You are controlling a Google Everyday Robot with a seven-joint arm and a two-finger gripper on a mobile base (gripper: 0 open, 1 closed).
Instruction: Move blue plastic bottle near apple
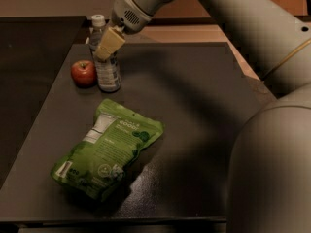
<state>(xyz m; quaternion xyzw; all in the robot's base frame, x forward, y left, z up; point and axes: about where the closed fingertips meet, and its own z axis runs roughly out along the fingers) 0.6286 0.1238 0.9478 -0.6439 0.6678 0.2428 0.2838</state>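
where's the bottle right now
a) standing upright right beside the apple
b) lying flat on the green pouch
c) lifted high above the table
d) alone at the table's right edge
a: the bottle stands upright on the table close beside the apple, with the hand in front of its upper part.

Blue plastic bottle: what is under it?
The small bluish plastic bottle stands on the dark tabletop, beside the round red apple. The gripper, in front of its shoulder, hides that part.
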